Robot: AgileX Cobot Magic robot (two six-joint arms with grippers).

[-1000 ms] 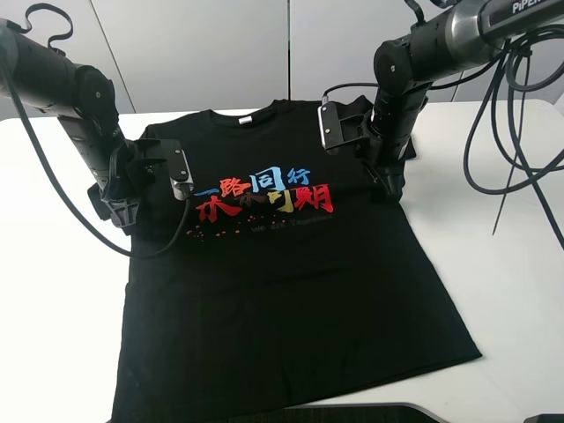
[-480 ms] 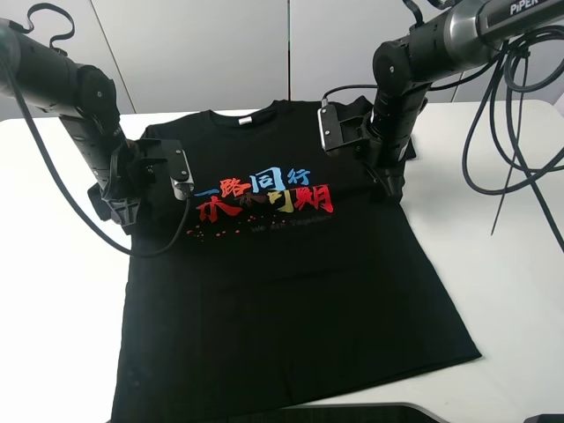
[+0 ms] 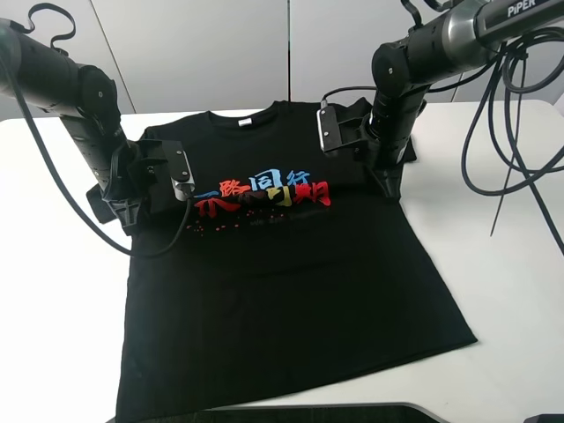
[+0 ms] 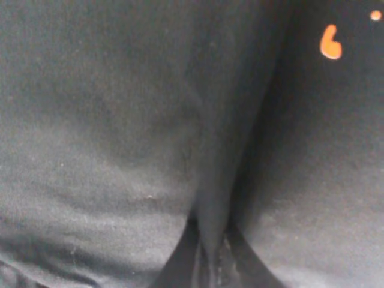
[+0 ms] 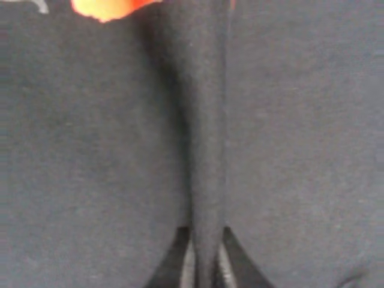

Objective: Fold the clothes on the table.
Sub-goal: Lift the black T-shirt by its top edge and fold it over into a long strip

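Observation:
The clothes [image 3: 291, 300], a black T-shirt with red, blue and yellow characters on the chest, lie face up on the white table [image 3: 53, 291]. My left gripper [image 3: 123, 210] presses down at the shirt's left side below the sleeve. My right gripper [image 3: 390, 183] does the same at the right side below the other sleeve. In the left wrist view the left gripper [image 4: 210, 270] is shut on a raised ridge of black cloth [image 4: 120, 120]. In the right wrist view the right gripper [image 5: 204, 264] likewise pinches a ridge of cloth [image 5: 300, 150]. The chest print is bunched between the two grippers.
Grey wall panels [image 3: 203, 53] stand behind the table. Black cables [image 3: 511, 150] hang from the right arm over the table's right side. A dark flat object [image 3: 308, 412] lies at the table's front edge, just below the shirt's hem.
Both grippers have gone from open to shut, each pinching a fold of the shirt. The chest print has wrinkled and the hem has drawn slightly toward the collar.

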